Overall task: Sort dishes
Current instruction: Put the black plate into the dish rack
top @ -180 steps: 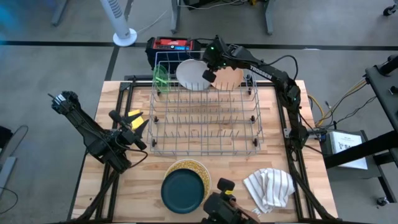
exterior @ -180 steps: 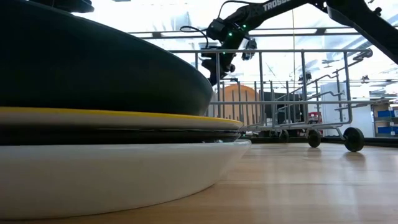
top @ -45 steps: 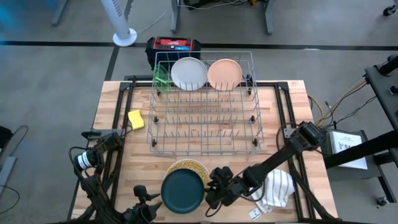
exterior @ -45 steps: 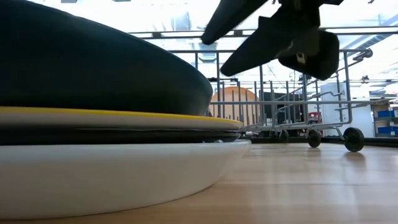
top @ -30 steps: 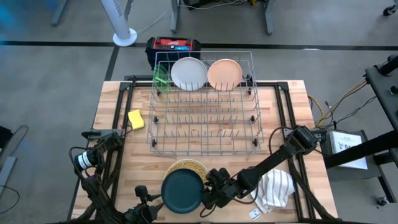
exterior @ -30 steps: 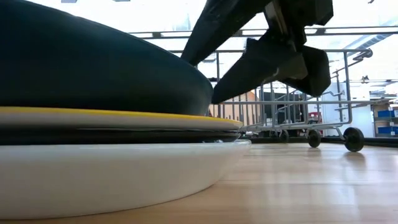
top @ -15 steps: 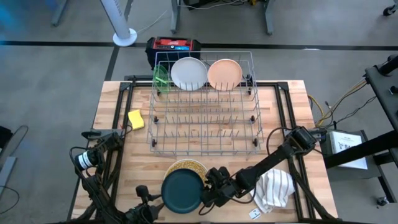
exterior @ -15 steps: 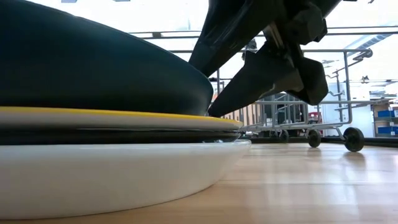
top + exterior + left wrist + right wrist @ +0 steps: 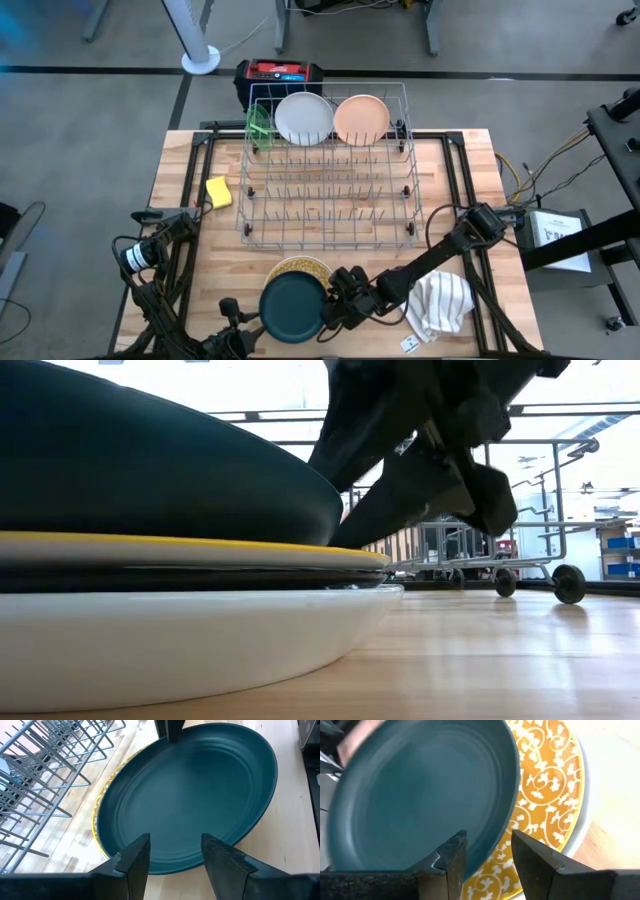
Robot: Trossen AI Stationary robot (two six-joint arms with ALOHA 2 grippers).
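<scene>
We see a dark teal plate (image 9: 293, 306) topping a stack at the near edge of the tabletop (image 9: 190, 190). Under it lies a yellow plate with a white scroll pattern (image 9: 547, 795), and below that a white plate (image 9: 200, 645); a dark layer between the yellow and white ones shows only as a thin band in the low view, and we cannot tell what it is.

The right tool (image 9: 330, 312) sits at the teal plate's right rim. In its wrist view the fingers (image 9: 447, 862) straddle that rim with a moderate gap, and we cannot tell whether they press on it. In the low view the tool is a dark mass that hides part of the dish rack (image 9: 328, 175) behind it.

The left tool (image 9: 228, 312) waits at the near-left of the stack, slightly cut off by the picture's edge; its fingers (image 9: 135, 862) stand apart, holding nothing, just short of the teal plate's rim.

At the rack's far end stand a lime-green dish (image 9: 259, 127), seen edge-on and hard to make out, a white plate (image 9: 304, 117) and a peach plate (image 9: 361, 118). A yellow sponge (image 9: 219, 191) lies left of the rack, and a striped cloth (image 9: 440, 302) is partly covered by the right arm. A red-and-black box (image 9: 278, 74) beyond the tabletop carries a label too small to read. No writing is legible anywhere.
</scene>
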